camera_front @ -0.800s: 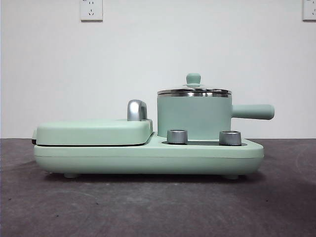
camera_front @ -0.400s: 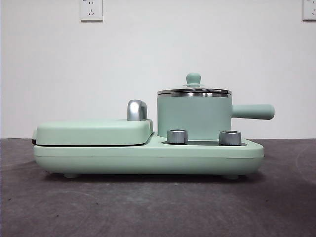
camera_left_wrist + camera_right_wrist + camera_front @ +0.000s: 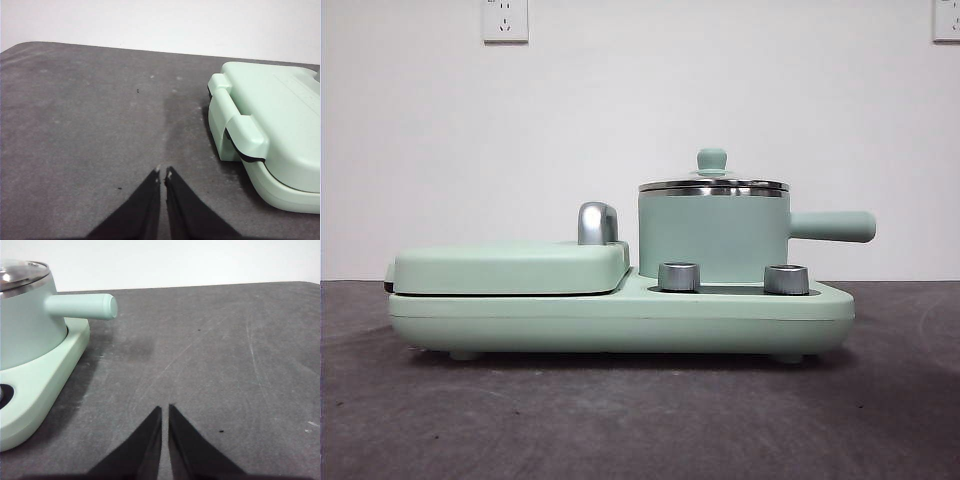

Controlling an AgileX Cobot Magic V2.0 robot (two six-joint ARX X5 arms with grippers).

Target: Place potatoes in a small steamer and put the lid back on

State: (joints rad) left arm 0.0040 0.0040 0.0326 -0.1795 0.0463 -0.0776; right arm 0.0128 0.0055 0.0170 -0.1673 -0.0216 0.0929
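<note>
Steamer pot (image 3: 712, 240) stands on the right end of the mint-green cooker base (image 3: 620, 318), behind two steel knobs (image 3: 679, 277), its side handle (image 3: 832, 226) reaching past the base's right edge. Its lid (image 3: 712, 184) sits closed on the steel rim, so whether a potato lies inside cannot be told. The griddle cover (image 3: 510, 268) fills the base's left end. The left gripper (image 3: 162, 173) hangs over bare table (image 3: 90, 130) off the griddle end, jaws together; the right gripper (image 3: 165, 409) hangs off the handle end, jaws together.

A mint-green appliance base (image 3: 620, 320) is set on the dark grey counter (image 3: 620, 420). A closed griddle cover (image 3: 510, 268) with a chrome handle (image 3: 597, 223) is seen on it, and two steel knobs (image 3: 679, 277) are mounted in front. Wall sockets (image 3: 505, 20) are fixed above.
</note>
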